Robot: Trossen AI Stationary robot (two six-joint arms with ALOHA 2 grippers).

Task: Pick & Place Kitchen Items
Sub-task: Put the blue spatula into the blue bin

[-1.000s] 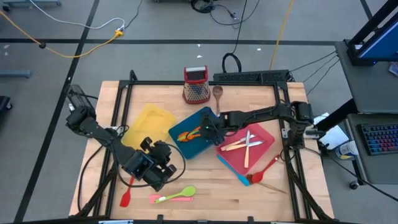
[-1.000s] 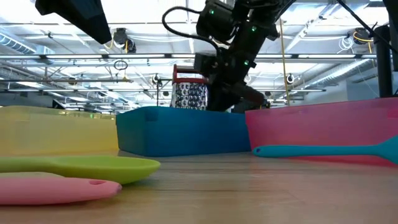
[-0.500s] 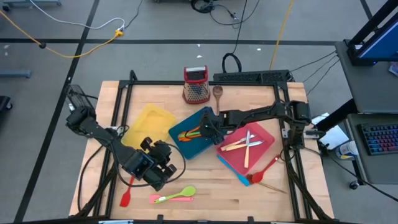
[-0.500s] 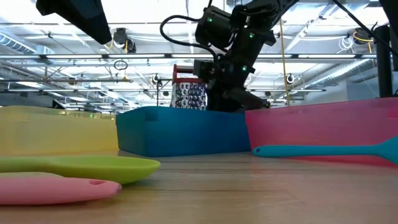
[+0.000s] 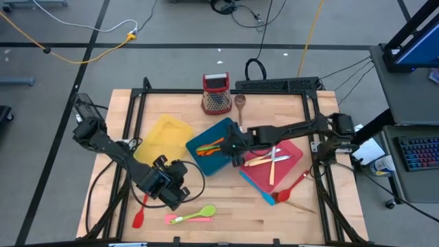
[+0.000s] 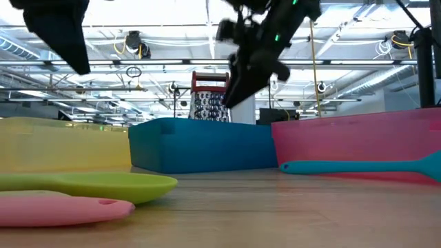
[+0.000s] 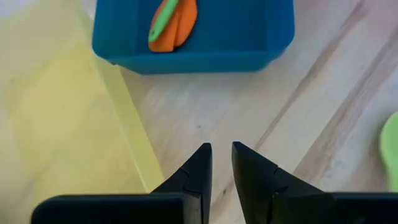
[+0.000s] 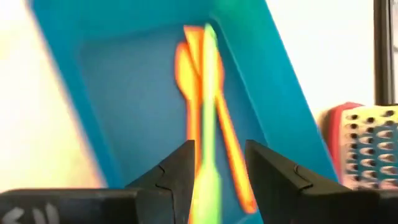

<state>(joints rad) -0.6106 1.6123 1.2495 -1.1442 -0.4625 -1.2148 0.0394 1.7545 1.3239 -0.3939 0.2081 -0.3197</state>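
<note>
Nearest you, along the bench's [image 5: 226, 206] front edge, lie a pink spatula [image 5: 180, 219] and a green spoon [image 5: 201, 212], with a red spatula [image 5: 139, 214] just beside them toward the left corner. Your left tool [image 5: 180, 189] hangs over bare wood just behind these, beside the yellow tray [image 5: 163, 134]; its fingers [image 7: 194, 171] stand a narrow gap apart and pinch nothing. Toward the right front corner a red spoon [image 5: 291, 189] and a blue spatula [image 5: 256, 186] lie against the red tray [image 5: 287, 159], which carries pale-handled cutlery [image 5: 269, 158]. Farther back, mid-bench, your right tool [image 5: 232, 147] hovers at the teal tray's [image 5: 221, 162] right rim, fingers [image 8: 173, 172] spread and holding nothing. Orange utensils [image 5: 210, 147] and a green utensil [image 5: 207, 144] rest inside that tray. At the back edge stand a grater [image 5: 216, 95] and a wooden spoon [image 5: 241, 104].
</note>
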